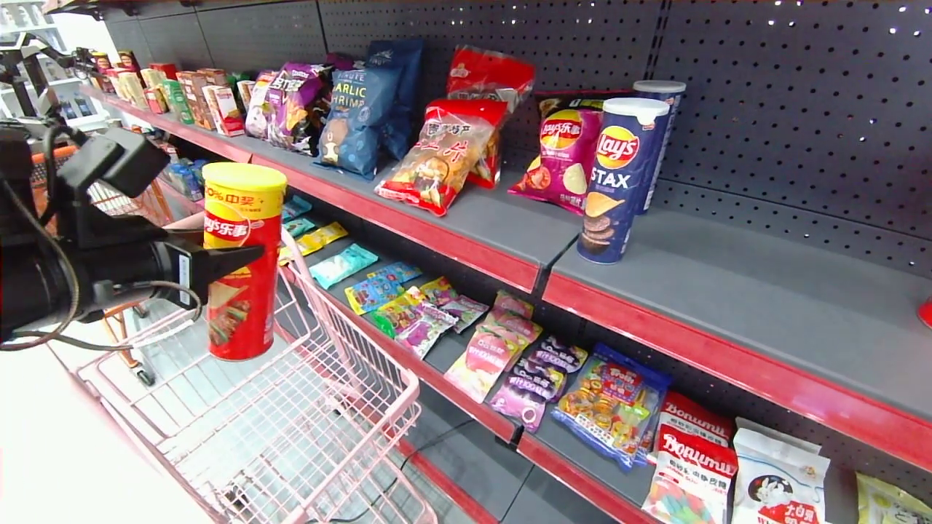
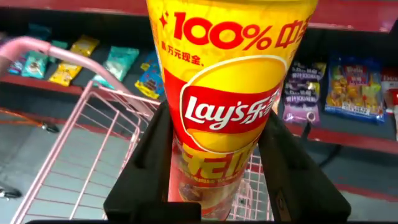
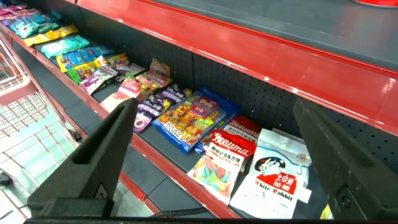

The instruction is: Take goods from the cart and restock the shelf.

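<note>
The red-and-yellow can of chips hung upright in the air over the pink wire cart, clear of its basket and well apart from the shelves. The left gripper clasped it around the middle. In the left wrist view the can stood between the two black fingers, which pressed against its sides, with the cart's rail and mesh below.

Beside the cart ran the lower shelf, laid with flat candy bags in a row. Above it, the upper shelf carried a blue can standing upright near the front edge, with a second blue can close behind it. A pink bag of chips leaned just beside them, and more snack bags and boxes lined the shelf farther along.

The right gripper hovered in front of the lower shelf, its fingers spread wide with nothing between them, and bags of sweets lay on the shelf beyond.
</note>
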Available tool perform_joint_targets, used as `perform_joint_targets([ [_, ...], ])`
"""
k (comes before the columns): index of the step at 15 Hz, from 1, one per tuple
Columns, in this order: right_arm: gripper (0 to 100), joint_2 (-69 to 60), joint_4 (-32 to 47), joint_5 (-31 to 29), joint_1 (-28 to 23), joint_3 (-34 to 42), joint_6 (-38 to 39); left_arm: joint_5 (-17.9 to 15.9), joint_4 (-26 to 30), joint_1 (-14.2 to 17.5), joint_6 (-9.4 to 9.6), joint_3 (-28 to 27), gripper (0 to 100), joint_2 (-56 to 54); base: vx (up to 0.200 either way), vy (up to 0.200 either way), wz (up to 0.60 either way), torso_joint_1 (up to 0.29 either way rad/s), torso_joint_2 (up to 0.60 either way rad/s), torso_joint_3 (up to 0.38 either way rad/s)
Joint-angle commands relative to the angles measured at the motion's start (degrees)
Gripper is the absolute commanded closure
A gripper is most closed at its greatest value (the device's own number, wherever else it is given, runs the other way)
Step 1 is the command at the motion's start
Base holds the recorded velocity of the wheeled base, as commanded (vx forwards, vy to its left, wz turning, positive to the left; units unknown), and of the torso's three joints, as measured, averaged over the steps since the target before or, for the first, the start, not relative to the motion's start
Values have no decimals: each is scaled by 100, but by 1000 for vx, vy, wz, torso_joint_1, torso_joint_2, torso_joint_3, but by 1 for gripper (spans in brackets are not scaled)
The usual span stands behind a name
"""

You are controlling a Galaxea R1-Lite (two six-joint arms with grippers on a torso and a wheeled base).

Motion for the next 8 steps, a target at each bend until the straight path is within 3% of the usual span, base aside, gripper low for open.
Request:
perform_joint_targets([
  [1,0,7,-1,4,2,3,-6,1,-30,35,-19,131,100,-560,0,0,0,0,0,0],
  [4,0,7,-1,4,2,3,-6,-8,-30,44,-19,421,100,-999,0,0,0,30,-68,-46],
  [8,0,7,-1,4,2,3,3,-8,-30,44,-10,571,100,-1298,0,0,0,196,-499,-295],
])
